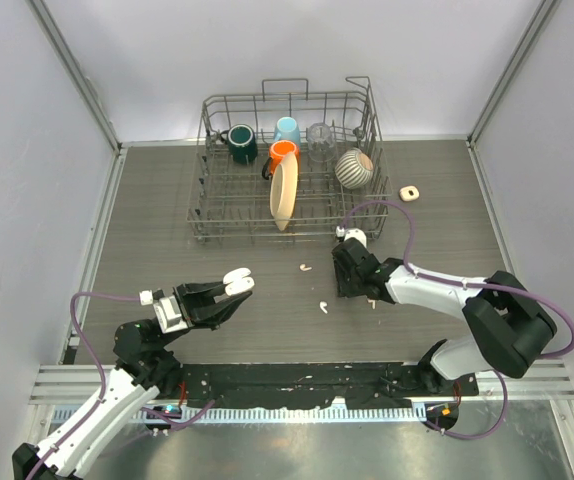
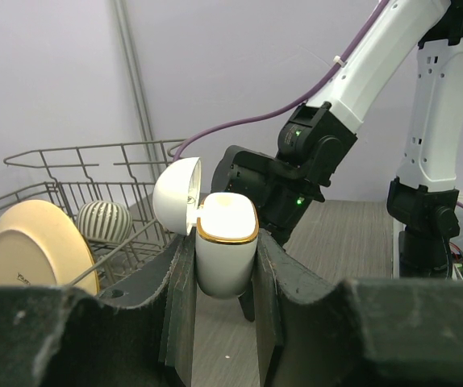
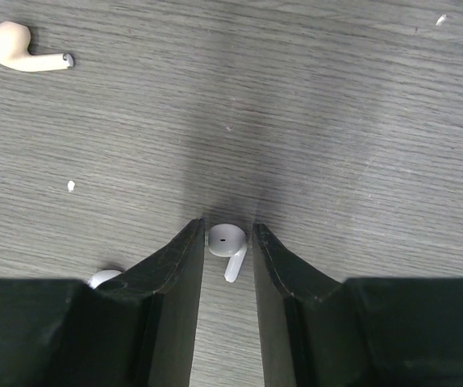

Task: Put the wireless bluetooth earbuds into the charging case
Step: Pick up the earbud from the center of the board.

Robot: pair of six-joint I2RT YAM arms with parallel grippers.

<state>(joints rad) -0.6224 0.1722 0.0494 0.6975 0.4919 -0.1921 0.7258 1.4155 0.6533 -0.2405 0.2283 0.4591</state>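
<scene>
My left gripper [image 1: 229, 292] [image 2: 225, 270] is shut on the white charging case [image 2: 226, 250] [image 1: 237, 283] and holds it above the table. Its lid [image 2: 175, 196] is swung open and a gold rim faces up. My right gripper [image 1: 355, 290] [image 3: 227, 228] points down at the table, its jaws closed in on the head of a small white earbud [image 3: 227, 242] lying on the wood. A second white earbud [image 3: 102, 278] peeks out left of the left finger. A beige-tinted earbud [image 3: 22, 48] lies farther off. Loose earbuds [image 1: 323, 307] [image 1: 305, 267] lie between the arms.
A wire dish rack [image 1: 207, 205] at the back holds mugs, a cream plate [image 1: 283, 193] and a striped bowl [image 1: 354, 168]. A small beige case [image 1: 409, 191] lies to the right of the rack. The right arm [image 2: 320, 145] stands close ahead of the held case.
</scene>
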